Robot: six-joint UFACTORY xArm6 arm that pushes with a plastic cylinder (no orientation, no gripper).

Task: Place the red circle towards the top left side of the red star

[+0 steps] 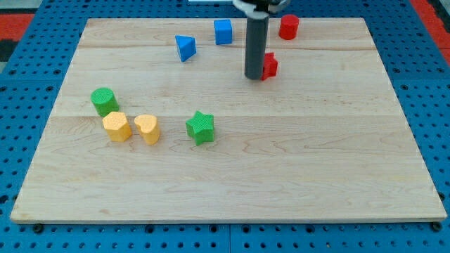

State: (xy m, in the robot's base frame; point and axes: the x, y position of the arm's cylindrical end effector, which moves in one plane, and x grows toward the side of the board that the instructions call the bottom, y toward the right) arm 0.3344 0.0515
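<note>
At the left of the frame, on the wooden board [295,176], a green cylinder [104,101] stands just above two yellow blocks: a six-sided yellow one [117,126] and, just beside it, a yellow heart [148,128]. Further right, near the middle, sits a green star [200,127]. In the upper middle a blue triangle [185,48] and a blue cube [223,31] stand near each other.

Right of those, the dark rod comes down from the top edge, and my tip [254,76] rests on the board touching, or all but touching, the left side of the red star [269,65], which the rod partly hides. The red circle [289,27] stands at the upper right, near the board's top edge, above and to the right of the star and apart from it. So it is on the wrong side: it has yet to come round to the star's upper left.

The circle looks like a small, light, stiff block that should slide easily on smooth wood; being round, it may roll off the tip unless pushed through its centre. There is nothing to grasp with: I have no fingers, only the rod, which holds nothing. I judge the best contact to be the circle's right side, pushing it leftward along the top, clear of the star
</note>
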